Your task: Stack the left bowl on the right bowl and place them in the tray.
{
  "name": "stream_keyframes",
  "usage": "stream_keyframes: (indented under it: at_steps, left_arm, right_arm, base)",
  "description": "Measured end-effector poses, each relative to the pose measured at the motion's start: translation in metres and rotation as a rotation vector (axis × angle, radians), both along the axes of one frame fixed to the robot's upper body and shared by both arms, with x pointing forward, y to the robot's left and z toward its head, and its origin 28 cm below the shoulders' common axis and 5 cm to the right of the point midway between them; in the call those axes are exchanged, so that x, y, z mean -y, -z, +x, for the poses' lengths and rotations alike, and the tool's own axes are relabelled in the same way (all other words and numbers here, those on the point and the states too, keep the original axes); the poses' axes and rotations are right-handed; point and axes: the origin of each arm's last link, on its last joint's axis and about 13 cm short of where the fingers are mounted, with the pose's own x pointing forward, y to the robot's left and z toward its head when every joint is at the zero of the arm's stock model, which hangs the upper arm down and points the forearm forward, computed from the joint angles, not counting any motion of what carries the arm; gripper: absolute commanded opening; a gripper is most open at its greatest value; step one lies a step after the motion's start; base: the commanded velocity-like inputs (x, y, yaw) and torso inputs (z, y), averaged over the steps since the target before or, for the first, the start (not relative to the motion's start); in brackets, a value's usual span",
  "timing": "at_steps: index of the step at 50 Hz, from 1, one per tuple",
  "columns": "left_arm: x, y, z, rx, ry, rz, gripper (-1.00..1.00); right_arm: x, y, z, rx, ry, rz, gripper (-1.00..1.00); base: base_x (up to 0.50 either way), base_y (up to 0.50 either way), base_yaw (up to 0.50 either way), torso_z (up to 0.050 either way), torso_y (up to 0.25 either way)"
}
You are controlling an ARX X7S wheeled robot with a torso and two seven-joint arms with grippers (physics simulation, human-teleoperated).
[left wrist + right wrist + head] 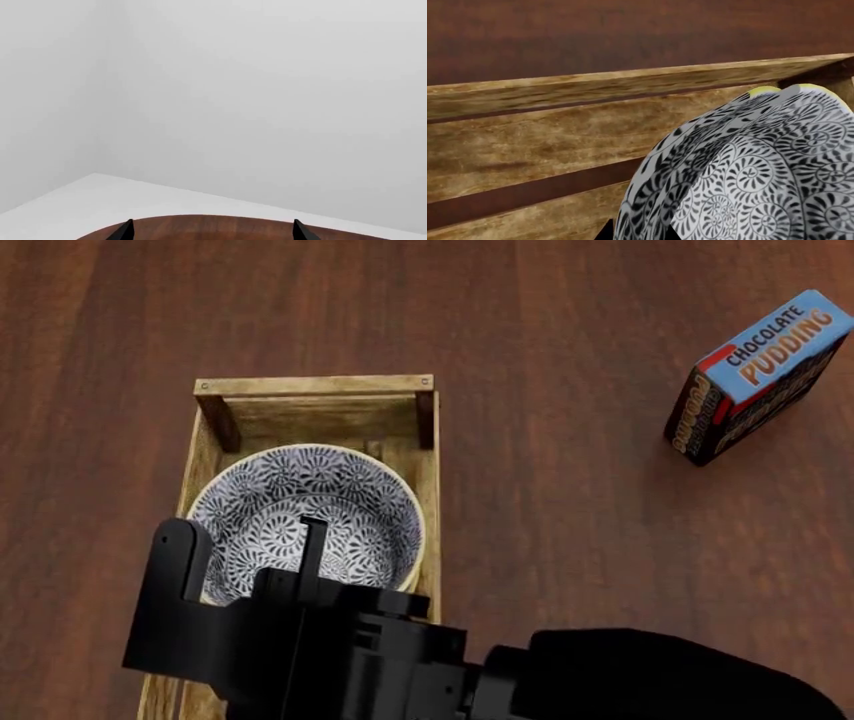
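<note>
A blue-and-white patterned bowl [320, 500] sits inside the pale wooden tray [314, 386]. In the right wrist view the bowl's yellow rim shows in two spots close together, next to the tray's slatted side [560, 90]. My right gripper [247, 535] reaches over the near rim, one finger outside the wall and one inside. Its tips [637, 234] close on the patterned wall, which fills the gap between them. My left gripper [213, 235] is open with nothing between its fingers, over the table's edge and out of the head view.
A blue-and-red chocolate pudding box [754, 375] stands on the dark wooden table [574, 490] at the far right. The right arm hides the tray's near end. The left wrist view shows only the table edge [220, 225] and white floor and walls.
</note>
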Motion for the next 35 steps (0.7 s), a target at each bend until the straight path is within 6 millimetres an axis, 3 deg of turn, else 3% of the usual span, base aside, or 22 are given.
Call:
stream_keyframes:
  at_steps: [19,20,35]
  left_arm:
    - [0.0000,-0.0009,-0.0006,0.002,-0.001,0.000,1.00]
    - [-0.0001,-0.0010,-0.0007,0.002,-0.001,0.000,1.00]
    - [-0.0001,-0.0014,-0.0014,0.003,-0.001,0.000,1.00]
  right_arm:
    - [-0.0029,-0.0008,0.0030,-0.014,0.004,-0.001,-1.00]
    - [-0.0032,-0.0009,0.0028,-0.013,0.006,-0.001,1.00]
    - [-0.0023,0.0036,-0.0027,-0.098,0.050,-0.042,1.00]
  base:
    - [0.00,0.00,0.00,0.000,-0.003]
    - [0.00,0.00,0.00,0.000,0.000]
    - [0.00,0.00,0.00,0.000,-0.001]
